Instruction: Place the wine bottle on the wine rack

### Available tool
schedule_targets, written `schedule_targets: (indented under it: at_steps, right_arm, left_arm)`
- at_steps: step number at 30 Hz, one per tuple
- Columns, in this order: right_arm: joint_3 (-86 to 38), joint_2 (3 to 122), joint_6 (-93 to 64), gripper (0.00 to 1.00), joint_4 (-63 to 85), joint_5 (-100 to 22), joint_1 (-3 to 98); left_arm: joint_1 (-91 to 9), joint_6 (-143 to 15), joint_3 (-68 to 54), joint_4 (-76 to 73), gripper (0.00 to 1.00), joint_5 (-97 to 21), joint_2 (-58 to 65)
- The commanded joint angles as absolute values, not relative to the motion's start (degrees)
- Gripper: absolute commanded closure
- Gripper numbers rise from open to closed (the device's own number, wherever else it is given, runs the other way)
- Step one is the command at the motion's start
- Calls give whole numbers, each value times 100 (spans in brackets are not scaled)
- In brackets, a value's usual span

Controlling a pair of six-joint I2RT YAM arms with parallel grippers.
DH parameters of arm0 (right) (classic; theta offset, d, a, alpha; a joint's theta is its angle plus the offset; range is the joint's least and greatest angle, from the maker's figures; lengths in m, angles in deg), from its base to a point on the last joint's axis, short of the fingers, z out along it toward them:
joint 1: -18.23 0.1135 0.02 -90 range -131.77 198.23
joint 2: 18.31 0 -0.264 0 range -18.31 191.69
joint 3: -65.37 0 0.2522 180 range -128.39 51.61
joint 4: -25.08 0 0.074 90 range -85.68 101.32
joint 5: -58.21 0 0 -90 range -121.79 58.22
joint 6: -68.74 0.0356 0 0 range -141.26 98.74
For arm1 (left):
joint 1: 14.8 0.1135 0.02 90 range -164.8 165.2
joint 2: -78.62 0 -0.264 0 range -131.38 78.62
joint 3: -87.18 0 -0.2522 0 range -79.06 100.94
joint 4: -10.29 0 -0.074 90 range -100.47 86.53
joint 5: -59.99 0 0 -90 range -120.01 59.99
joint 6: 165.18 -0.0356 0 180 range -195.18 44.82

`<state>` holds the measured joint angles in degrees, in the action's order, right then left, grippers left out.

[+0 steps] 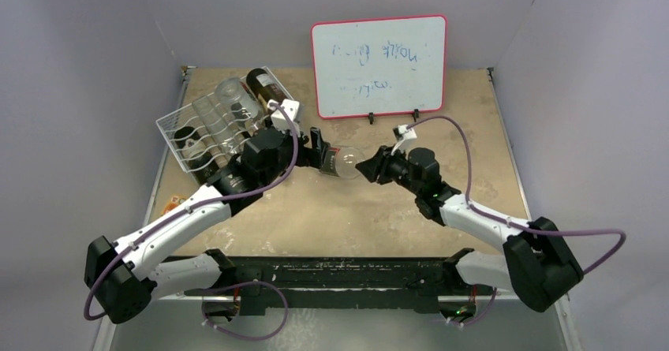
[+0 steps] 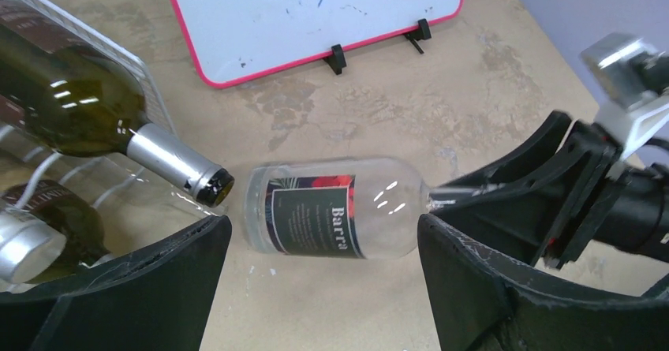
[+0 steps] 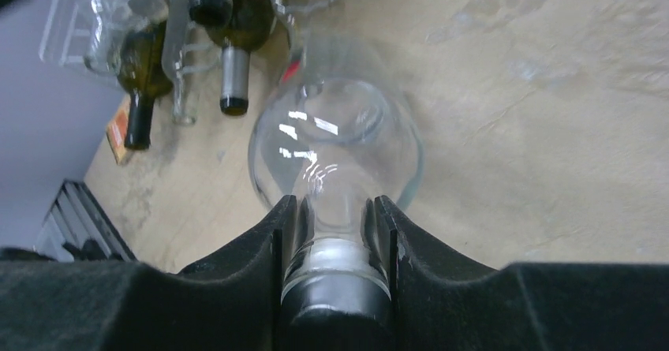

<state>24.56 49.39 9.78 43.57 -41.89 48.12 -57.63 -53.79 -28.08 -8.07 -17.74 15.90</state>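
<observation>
The wine bottle is clear glass with a dark label and lies horizontal, low over the table. My right gripper is shut on its neck, as the right wrist view shows, with the round body beyond the fingers. My left gripper is open at the bottle's base end. In the left wrist view its wide-spread fingers sit just short of the labelled bottle and do not touch it. The white wire wine rack stands at the far left and holds other bottles.
A red-framed whiteboard stands at the back centre. A dark green bottle pokes its foil neck out of the rack, close to the clear bottle's base. Rack bottles also show in the right wrist view. Grey walls enclose the table.
</observation>
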Motion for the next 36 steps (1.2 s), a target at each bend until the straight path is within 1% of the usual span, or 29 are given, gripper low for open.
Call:
schedule_targets:
  at_steps: [1, 10, 20, 21, 22, 26, 30, 36]
  right_arm:
    - [2408, 5390, 510, 100, 3088, -4049, 5119]
    - [2070, 5615, 196, 100, 2910, -4030, 5339]
    - [1644, 6104, -84, 100, 2425, -3566, 5581]
    - [1585, 6178, -120, 99, 2378, -3539, 5599]
    - [1524, 6241, -152, 95, 2333, -3493, 5613]
    - [1270, 6453, -241, 77, 2108, -3315, 5669]
    - [1072, 6618, -360, 64, 1901, -3146, 5682]
    - [863, 6867, -491, 55, 1797, -3108, 5701]
  left_arm:
    - [-5785, -5694, -2419, -780, 11, -1475, 1846]
    - [-5780, -5823, -2330, -912, 10, -1373, 1961]
    - [-5785, -5981, -2206, -1035, 9, -1186, 2073]
    - [-5786, -5998, -2184, -1055, 10, -1176, 2082]
    - [-5780, -6017, -2165, -1072, 9, -1166, 2096]
    - [-5778, -6091, -2133, -1145, 9, -1087, 2166]
    - [-5781, -6159, -2125, -1193, 9, -1007, 2223]
    - [-5778, -6230, -2123, -1217, 8, -937, 2267]
